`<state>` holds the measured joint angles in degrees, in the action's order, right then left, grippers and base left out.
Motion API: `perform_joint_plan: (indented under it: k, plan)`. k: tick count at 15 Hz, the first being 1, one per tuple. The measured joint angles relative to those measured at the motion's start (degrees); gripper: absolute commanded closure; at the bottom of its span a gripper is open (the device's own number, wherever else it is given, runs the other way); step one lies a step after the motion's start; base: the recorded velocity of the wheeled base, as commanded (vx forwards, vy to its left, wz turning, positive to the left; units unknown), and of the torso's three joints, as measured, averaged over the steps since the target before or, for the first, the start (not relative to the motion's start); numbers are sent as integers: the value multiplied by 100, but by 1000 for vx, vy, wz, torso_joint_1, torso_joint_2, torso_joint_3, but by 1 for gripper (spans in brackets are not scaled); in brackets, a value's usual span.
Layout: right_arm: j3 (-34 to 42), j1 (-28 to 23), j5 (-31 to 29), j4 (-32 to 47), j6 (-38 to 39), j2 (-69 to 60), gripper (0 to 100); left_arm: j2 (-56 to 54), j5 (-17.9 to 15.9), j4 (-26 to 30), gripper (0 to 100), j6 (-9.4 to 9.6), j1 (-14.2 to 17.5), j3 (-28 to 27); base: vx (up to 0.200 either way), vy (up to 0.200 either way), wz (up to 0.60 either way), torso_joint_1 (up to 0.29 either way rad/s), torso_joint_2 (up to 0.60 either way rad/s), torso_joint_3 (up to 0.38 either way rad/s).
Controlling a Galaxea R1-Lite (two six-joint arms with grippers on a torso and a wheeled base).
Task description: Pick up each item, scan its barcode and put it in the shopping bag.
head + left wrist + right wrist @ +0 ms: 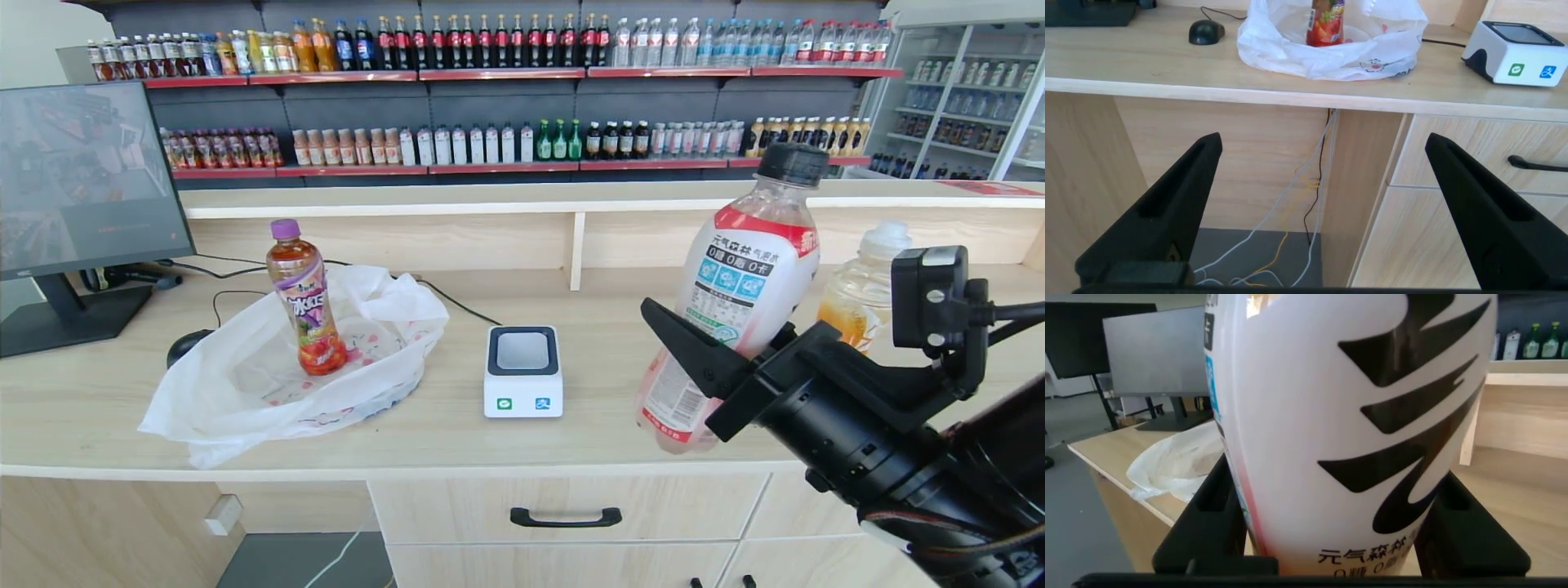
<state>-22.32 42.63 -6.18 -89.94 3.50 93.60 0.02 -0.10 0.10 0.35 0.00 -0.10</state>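
Item: pink soft-drink bottle (735,302), black cap, tilting at right of centre in the head view, over the counter (588,445). The right gripper (722,359) is clamping its lower body. The left gripper (1323,220) is hanging spread and empty below the counter edge. A scanner (522,371) is sitting at centre. The shopping bag (245,392) at left is holding a purple-capped tea bottle (306,302). Risk: the low grip on a leaning bottle is inviting a slip, and the barcode, seemingly facing sideways, may miss the scanner window.

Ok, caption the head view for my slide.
Right gripper holds a pink bottle near the scanner; a purple-capped bottle stands in the open shopping bag.
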Motion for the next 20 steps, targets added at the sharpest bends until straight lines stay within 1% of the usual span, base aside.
perform_joint_plan:
  k: [6,12,15,20]
  plan:
    - [0,-193,0,0,5,20,100,0,0,0,0,-17,0,0,0,0,0,0,0,0]
    - [-26,-379,0,17,-17,33,100,0,0,1,0,-22,-5,0,0,200,0,6,2,-2]
    - [-16,-601,9,-7,-35,23,100,0,0,0,0,-26,0,0,0,200,0,-6,-1,-1]
    - [2,-652,11,2,-60,23,100,0,0,-2,0,-20,5,0,0,200,0,3,5,2]
